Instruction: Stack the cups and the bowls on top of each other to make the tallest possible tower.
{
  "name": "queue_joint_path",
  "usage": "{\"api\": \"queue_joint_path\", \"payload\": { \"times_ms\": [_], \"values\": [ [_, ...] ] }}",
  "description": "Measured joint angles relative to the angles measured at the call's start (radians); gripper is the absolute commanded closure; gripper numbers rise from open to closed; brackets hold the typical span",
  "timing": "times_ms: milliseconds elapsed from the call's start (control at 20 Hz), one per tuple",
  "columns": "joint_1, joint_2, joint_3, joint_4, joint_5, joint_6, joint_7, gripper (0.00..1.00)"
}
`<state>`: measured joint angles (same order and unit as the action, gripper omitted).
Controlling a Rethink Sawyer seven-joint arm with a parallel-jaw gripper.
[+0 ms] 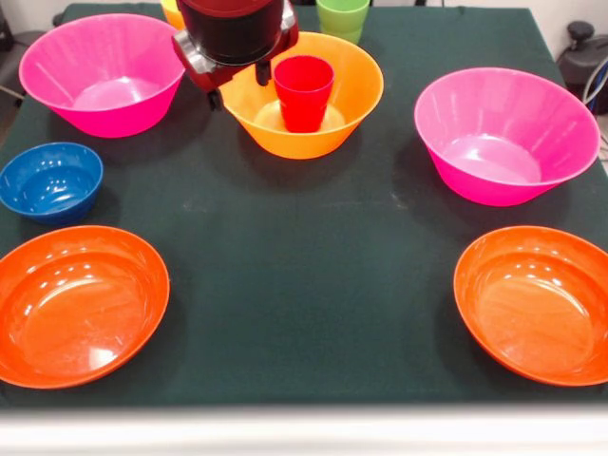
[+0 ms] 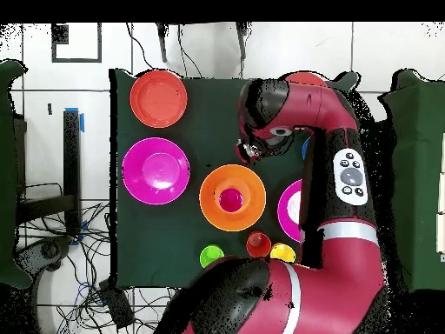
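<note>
So far the tower was only a red cup standing in the large orange bowl. The tool hung just beside it; its grip was open and empty. Next probably came fetching the small blue bowl.

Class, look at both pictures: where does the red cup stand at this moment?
The red cup stands upright inside the large orange bowl at the table's far middle in the front view, between the two pink bowls; the overhead view shows it at that bowl's centre.
</note>
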<state>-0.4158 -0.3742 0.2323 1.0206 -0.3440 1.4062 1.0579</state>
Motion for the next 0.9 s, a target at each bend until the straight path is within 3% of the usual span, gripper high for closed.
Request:
{"api": "queue_joint_path", "payload": {
  "times_ms": [900],
  "values": [
    [-0.046, -0.002, 0.099, 0.032, -0.081, 0.0, 0.0, 0.0]
  ]
}}
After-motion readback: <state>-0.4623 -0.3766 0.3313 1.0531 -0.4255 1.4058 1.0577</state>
